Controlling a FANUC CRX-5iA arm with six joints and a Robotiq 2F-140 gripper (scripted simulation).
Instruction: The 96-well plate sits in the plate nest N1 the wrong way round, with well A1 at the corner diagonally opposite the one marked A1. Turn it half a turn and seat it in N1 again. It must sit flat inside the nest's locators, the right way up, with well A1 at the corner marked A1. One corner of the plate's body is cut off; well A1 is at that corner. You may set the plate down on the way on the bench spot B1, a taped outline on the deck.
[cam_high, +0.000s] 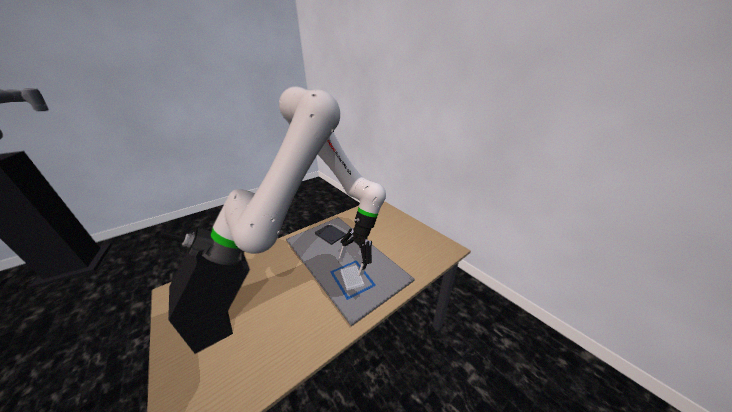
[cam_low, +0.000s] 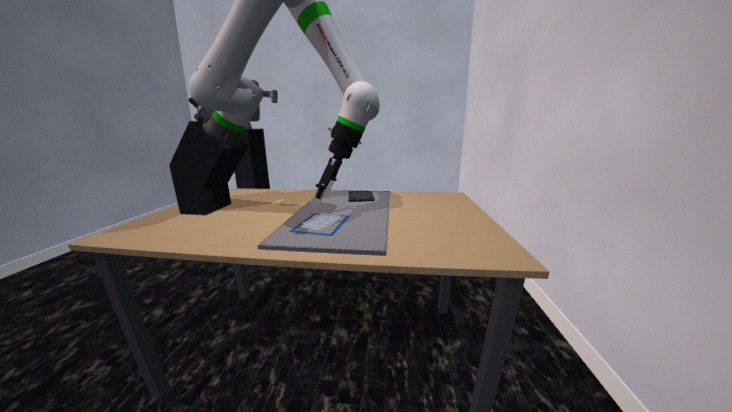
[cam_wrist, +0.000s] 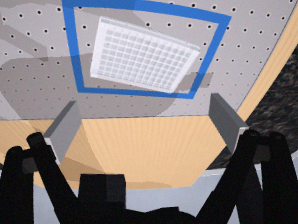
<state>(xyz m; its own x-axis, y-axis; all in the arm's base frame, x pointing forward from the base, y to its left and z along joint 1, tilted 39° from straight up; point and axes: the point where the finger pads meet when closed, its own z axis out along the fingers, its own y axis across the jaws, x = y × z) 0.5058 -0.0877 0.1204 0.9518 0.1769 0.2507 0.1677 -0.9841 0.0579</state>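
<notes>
You are looking at the plate (cam_high: 352, 276) lying flat inside the blue taped outline (cam_high: 340, 285), toward the bench's right edge. The gripper (cam_high: 353, 256) is hanging fully spread, holding nothing. Judge the plate light, rigid, slick-walled; grip opposite side walls.
</notes>
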